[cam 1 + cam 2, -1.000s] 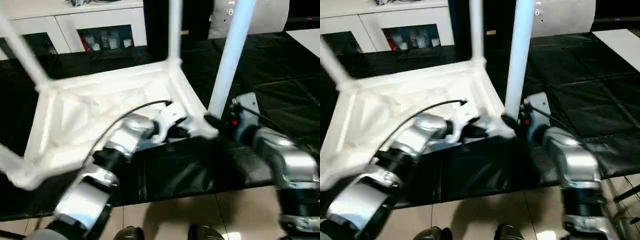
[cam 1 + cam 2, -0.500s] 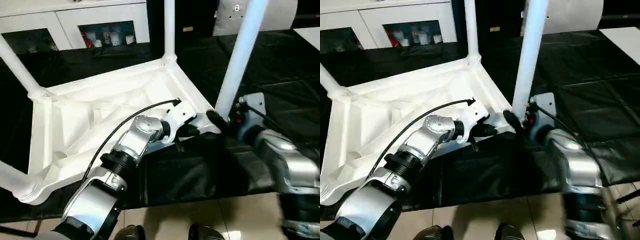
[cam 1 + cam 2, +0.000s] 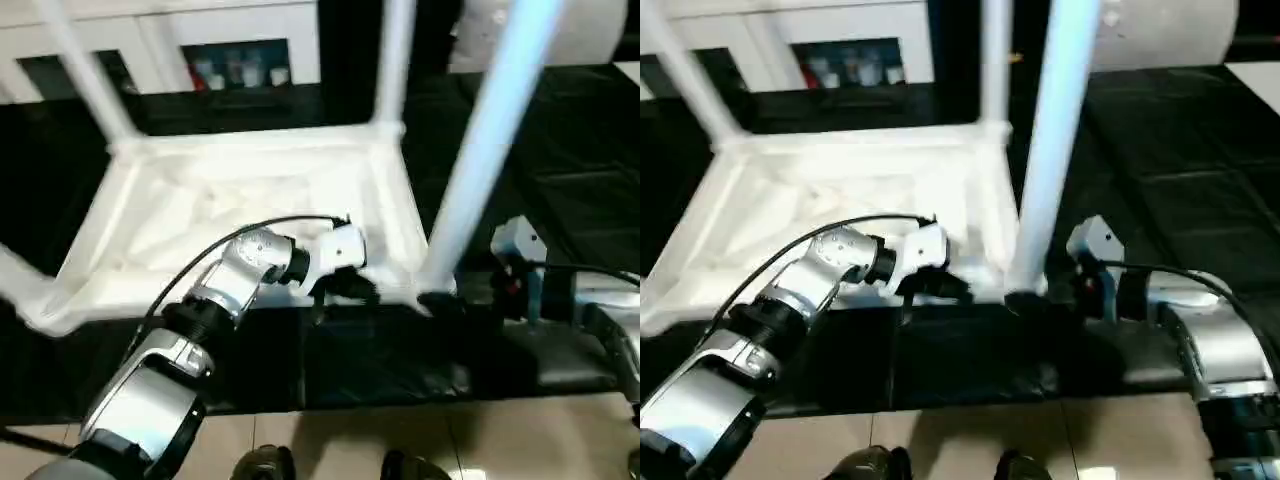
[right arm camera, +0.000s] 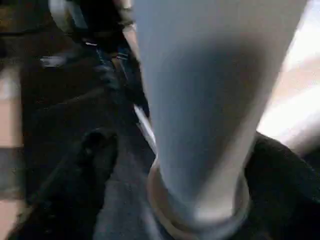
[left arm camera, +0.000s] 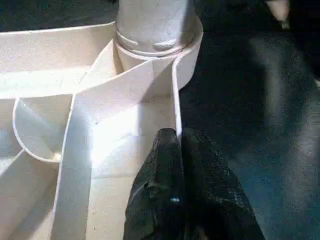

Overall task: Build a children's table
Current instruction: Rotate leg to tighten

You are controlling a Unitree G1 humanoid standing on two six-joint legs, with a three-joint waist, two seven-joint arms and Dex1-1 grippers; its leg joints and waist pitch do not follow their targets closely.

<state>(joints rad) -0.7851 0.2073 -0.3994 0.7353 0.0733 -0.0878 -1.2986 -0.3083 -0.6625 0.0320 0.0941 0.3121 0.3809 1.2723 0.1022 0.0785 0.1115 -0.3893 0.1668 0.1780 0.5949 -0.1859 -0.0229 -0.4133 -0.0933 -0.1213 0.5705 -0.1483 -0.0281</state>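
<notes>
Evidently the children's table [image 3: 250,200], inverted on the worktop [image 3: 560,180], is light, stiff, slippery plastic: left gripper [image 5: 175,150] fingers clamp its rim wall; right gripper [image 4: 170,165] fingers straddle the nearest leg [image 3: 480,170], apart.

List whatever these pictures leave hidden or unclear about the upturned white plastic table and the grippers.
- White plastic table top: ribs smeared by blur, head views.
- White tube legs: upper ends cut by the top edge.
- Near-left corner: cut by the left edge.
- Right gripper: leg seating blurred, wrist view.
- Left gripper: grip point hidden by its own fingers.

Upturned table top [image 3: 250,200] on worktable [image 3: 590,150], legs up, left gripper [image 5: 175,170] on its near rim, right gripper [image 4: 165,165] around near-right leg [image 3: 480,170], cabinets [image 3: 200,40] behind
</notes>
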